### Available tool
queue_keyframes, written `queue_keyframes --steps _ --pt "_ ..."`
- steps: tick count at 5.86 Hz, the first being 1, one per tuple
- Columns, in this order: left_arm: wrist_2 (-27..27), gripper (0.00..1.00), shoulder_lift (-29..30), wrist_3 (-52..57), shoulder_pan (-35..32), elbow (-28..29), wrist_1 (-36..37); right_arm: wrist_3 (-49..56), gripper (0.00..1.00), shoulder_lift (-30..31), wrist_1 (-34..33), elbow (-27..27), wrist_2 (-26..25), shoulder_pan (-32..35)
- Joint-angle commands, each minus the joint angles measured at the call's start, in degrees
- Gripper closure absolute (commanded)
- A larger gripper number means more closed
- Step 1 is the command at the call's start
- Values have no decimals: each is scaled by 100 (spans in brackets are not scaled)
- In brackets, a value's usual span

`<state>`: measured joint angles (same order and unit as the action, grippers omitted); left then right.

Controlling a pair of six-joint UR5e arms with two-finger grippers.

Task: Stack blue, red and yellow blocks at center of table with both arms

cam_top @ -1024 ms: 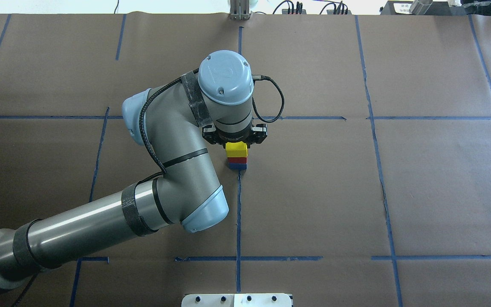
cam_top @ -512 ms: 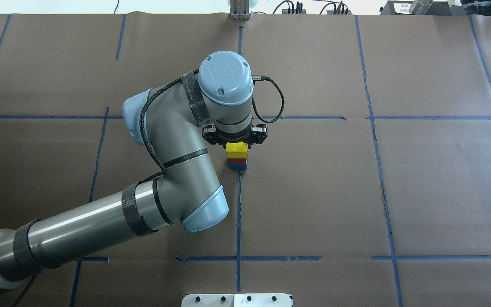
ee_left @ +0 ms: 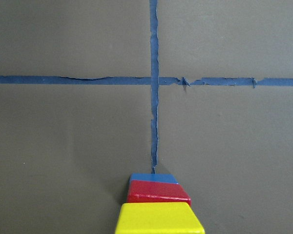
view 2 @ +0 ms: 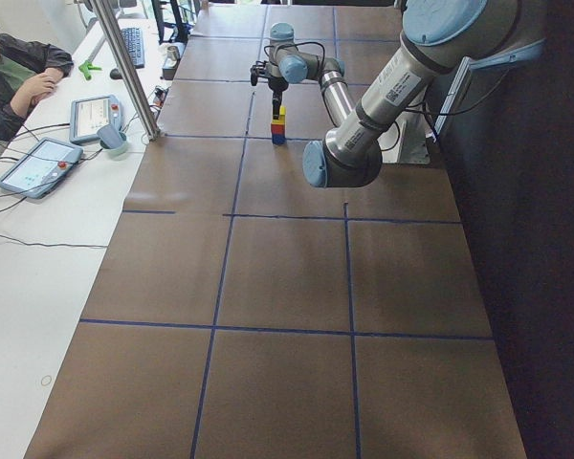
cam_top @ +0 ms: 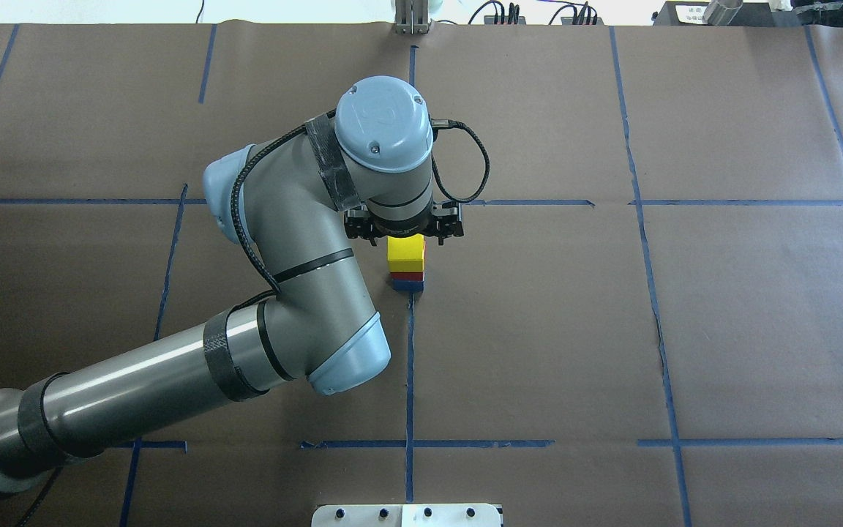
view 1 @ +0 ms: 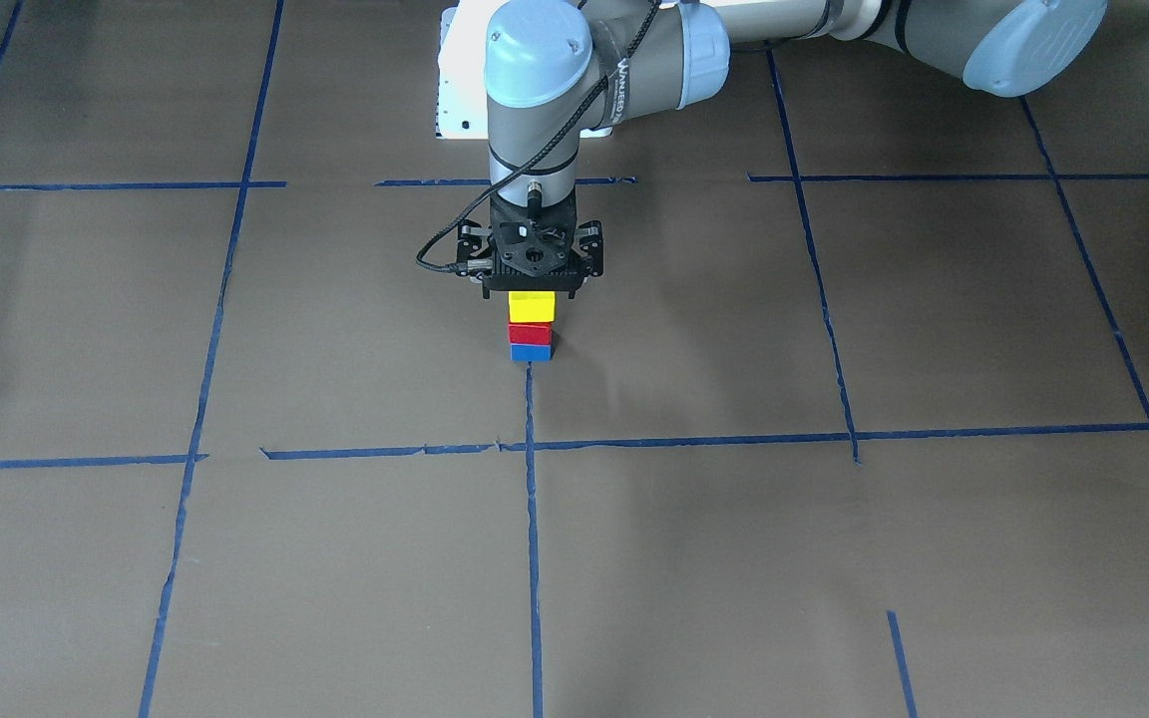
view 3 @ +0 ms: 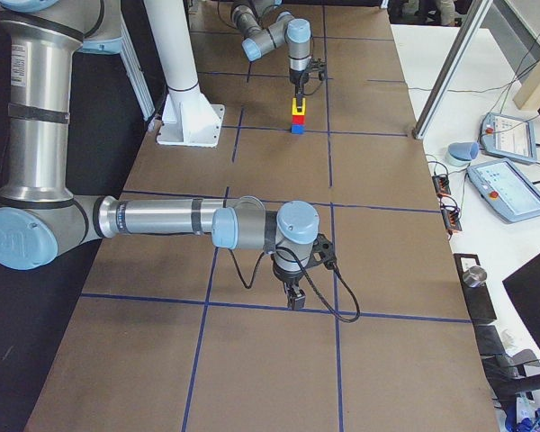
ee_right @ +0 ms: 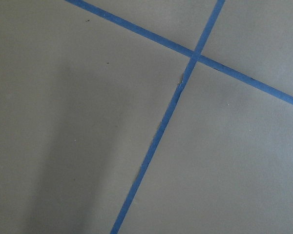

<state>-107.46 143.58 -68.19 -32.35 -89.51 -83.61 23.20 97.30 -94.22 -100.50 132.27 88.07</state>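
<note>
My left claw hangs straight over the stack at the centre of the bench. Its links are splayed wide and, as far as I can see, it grips nothing. Close beneath it the yellow block sits on the red block, which sits on the blue block, edges roughly flush, at the end of a tape line. I judge the stacking done and the release in hand. Next I would lift straight up with no sideways drift, so nothing clips the yellow block. Far to the right, my right claw points down near the bench, well apart from the stack; I cannot tell whether it is wide or closed.
</note>
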Motion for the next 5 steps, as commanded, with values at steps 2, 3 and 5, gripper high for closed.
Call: queue_keyframes --steps 2,3,5 --pt "-520 0 -990 1512 -718 -1491 1117 0 0 0 0 4 0 0" --pt "-600 0 -1895 2442 -1164 -2143 1101 0 0 0 0 12 -9 0" --pt "-1771 0 -3689 4409 -2671 -2580 1057 -774 1 35 0 -31 -9 0"
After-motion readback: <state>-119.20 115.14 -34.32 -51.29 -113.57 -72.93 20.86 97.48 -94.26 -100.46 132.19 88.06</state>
